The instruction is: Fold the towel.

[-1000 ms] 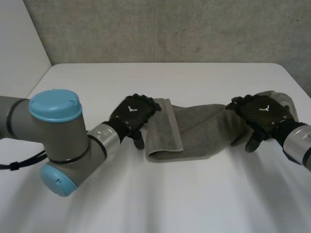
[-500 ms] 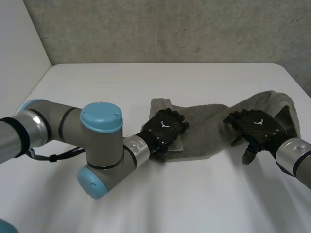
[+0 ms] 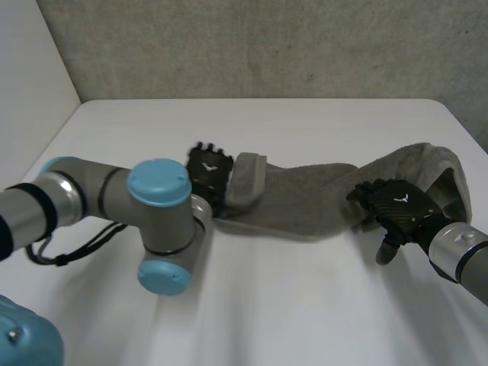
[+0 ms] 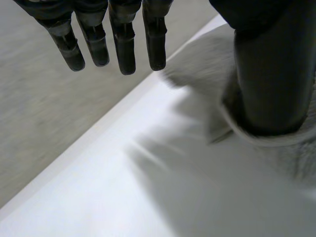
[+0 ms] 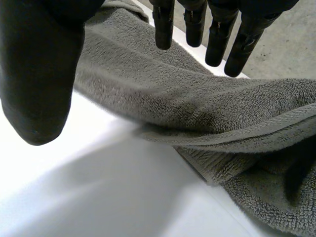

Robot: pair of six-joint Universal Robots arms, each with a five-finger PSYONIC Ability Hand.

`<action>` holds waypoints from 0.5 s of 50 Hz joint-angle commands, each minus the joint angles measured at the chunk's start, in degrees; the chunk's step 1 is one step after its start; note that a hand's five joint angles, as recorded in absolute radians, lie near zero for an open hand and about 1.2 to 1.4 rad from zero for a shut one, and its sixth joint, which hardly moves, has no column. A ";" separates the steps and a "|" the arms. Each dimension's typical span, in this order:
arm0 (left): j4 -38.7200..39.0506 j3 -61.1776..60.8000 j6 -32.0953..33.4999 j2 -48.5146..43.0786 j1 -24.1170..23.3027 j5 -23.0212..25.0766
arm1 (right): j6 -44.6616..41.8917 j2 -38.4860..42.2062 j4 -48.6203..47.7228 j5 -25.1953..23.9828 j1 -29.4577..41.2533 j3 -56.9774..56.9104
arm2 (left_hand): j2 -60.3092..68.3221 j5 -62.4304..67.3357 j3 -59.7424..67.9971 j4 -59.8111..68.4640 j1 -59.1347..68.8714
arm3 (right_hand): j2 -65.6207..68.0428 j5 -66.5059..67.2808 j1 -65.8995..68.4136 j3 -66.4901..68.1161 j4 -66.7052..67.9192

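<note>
White table, grey wall across the upper frame. Grey towel lies bunched from frame centre to the right edge, its right end humped and doubled over. Judgement: soft, light, limp terry that will sag and drag, so grip at the hemmed corners. My left arm crowds the lower left. My left hand is at the towel's left end, fingers straight, thumb touching the hem, gripping nothing. My right hand is over the hump, fingers straight and spread, empty.
</note>
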 commanded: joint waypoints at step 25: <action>2.55 -18.03 -1.95 14.15 5.74 7.08 | -0.16 0.11 0.09 0.01 0.25 0.37 | -12.30 -12.89 -2.93 -3.36 -11.25 | -4.31 -3.49 -4.31 -2.45 -4.37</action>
